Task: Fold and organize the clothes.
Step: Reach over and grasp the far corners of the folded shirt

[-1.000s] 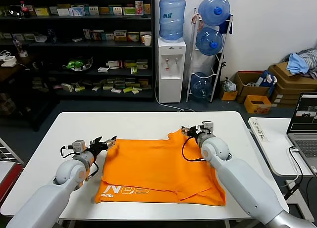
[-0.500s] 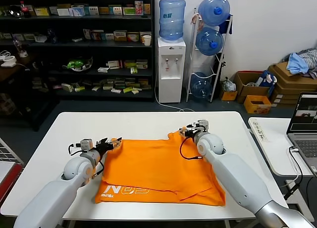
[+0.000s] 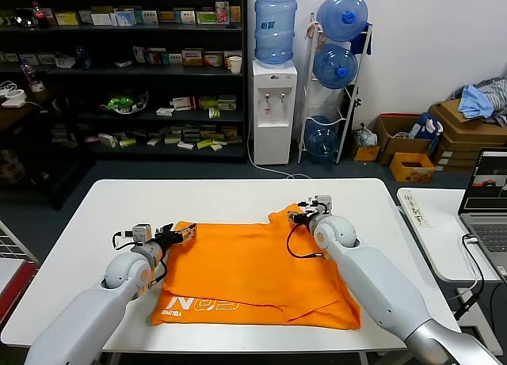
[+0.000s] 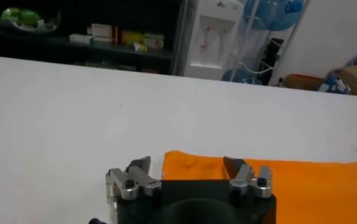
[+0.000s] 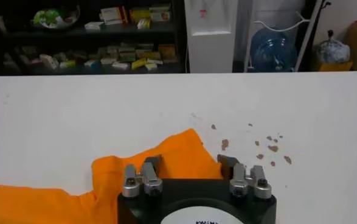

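Note:
The orange T-shirt (image 3: 253,270) lies folded flat on the white table (image 3: 230,195), with white lettering (image 3: 198,306) along its near edge. My left gripper (image 3: 179,234) is open and low at the shirt's far left corner. In the left wrist view the gripper (image 4: 187,164) has that corner of the shirt (image 4: 300,182) between its spread fingers. My right gripper (image 3: 295,215) is open and low at the shirt's far right corner. In the right wrist view the gripper (image 5: 190,162) straddles the pointed orange corner (image 5: 178,146).
A laptop (image 3: 487,199) sits on a side table at the right. Cardboard boxes with a blue-grey clothes heap (image 3: 482,97) stand behind it. A water dispenser (image 3: 273,104) and shelves stand beyond the table. Brown specks (image 5: 266,143) mark the table near the right gripper.
My left gripper has moved inward onto the shirt's far left corner. My right gripper has shifted slightly left onto the far right corner. The shirt has barely moved.

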Available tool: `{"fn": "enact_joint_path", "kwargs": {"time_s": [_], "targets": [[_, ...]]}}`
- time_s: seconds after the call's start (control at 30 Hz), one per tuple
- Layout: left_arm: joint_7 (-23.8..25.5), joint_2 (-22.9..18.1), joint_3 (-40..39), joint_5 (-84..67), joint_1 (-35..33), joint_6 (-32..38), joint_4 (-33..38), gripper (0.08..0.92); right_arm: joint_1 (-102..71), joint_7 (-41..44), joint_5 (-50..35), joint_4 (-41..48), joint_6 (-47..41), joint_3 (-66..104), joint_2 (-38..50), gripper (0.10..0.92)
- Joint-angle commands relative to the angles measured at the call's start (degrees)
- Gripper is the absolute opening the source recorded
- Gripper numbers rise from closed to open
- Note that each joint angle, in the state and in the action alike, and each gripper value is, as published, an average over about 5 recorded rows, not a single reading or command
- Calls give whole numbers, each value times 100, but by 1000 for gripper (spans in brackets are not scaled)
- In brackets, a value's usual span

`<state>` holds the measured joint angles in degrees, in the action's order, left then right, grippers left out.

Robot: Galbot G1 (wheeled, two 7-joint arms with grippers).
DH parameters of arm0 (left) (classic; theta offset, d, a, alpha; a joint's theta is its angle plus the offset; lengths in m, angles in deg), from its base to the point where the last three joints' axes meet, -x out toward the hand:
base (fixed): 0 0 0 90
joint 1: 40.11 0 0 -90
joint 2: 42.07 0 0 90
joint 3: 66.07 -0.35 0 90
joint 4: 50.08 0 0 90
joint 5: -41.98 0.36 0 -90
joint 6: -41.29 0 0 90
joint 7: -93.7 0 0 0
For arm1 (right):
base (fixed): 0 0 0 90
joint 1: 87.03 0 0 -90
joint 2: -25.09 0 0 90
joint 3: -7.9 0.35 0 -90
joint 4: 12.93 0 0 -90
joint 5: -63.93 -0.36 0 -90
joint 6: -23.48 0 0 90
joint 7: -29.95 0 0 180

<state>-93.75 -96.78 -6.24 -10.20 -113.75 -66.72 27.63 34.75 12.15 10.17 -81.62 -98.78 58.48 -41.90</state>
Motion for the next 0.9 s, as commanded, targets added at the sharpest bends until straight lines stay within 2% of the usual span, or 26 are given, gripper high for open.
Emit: {"fn": "enact_joint_path", "kwargs": {"time_s": [0.03, 0.47, 0.73, 0.9], "targets": [[9, -19, -38, 92, 18, 27, -62, 735, 7, 36, -23, 63, -53, -19, -24, 511], [135, -79, -43, 218, 6, 428, -130, 363, -69, 139, 169, -26, 258, -2, 31, 150], [288, -37, 162, 521, -234, 820, 233, 134, -358, 335, 419, -624, 961, 133, 310, 125], [360, 58, 608, 713, -756, 980, 954, 99, -884, 234, 367, -1561, 1083, 348, 752, 125]]}}
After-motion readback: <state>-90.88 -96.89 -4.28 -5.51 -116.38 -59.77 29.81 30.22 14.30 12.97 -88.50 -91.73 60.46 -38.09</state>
